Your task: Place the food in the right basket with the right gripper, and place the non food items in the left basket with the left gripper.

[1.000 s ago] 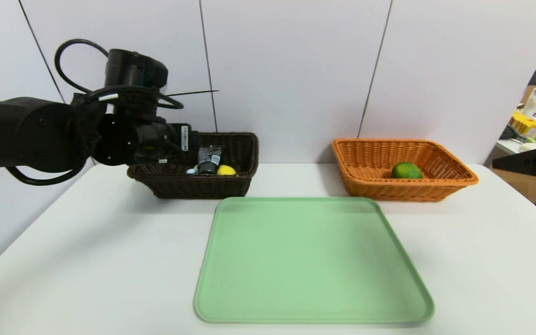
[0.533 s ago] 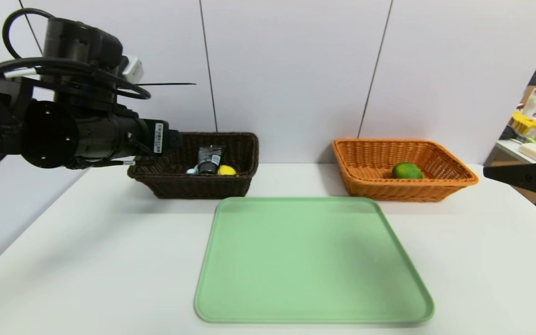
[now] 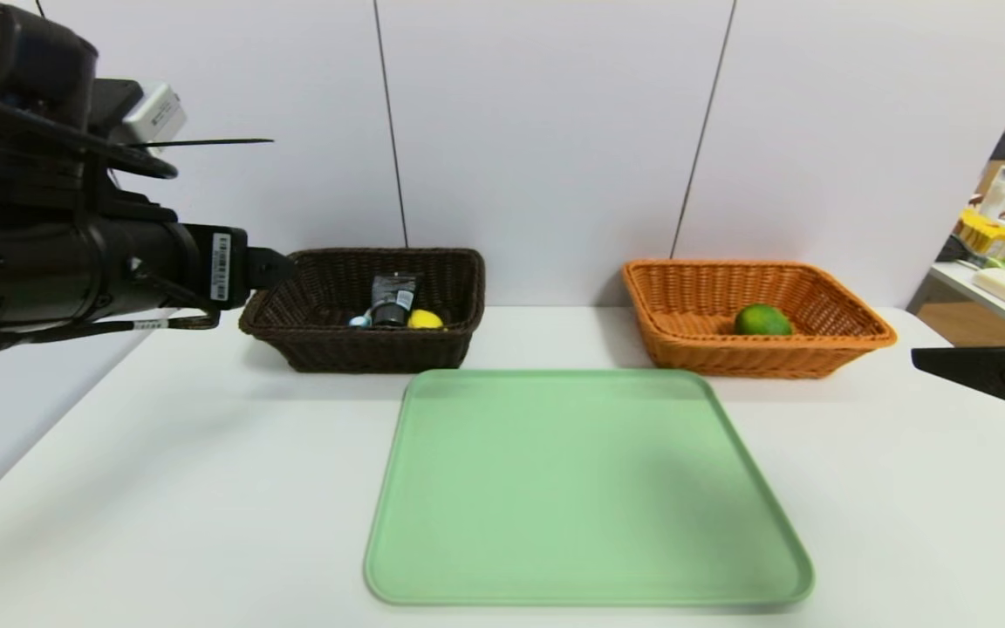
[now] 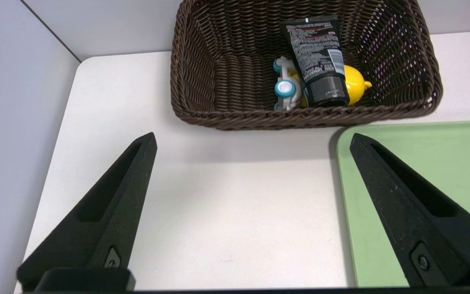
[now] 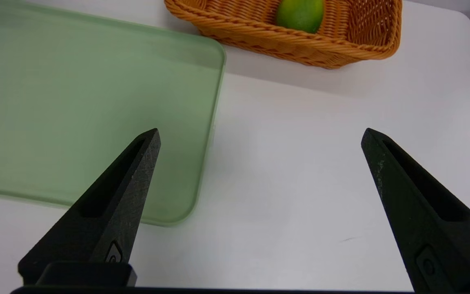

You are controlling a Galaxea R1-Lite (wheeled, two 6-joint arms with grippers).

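The black tube [image 4: 318,61] lies in the dark basket [image 4: 259,119], near the tabletop's [image 4: 235,196] far left corner. Our left end effector [image 4: 253,139] is nearer, wide open and holding nothing; we could just move it back. Our right end effector [image 5: 261,130] waits, also wide open, over the tabletop's right part.

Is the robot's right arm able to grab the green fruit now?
Probably yes: the right gripper has its jaws wide apart with nothing between them, and the fruit sits uncovered in the open orange basket.

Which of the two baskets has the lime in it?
The orange wicker basket, on the robot's right beyond the green tray. The lime sits inside it; the dark brown basket holds the black tube instead.
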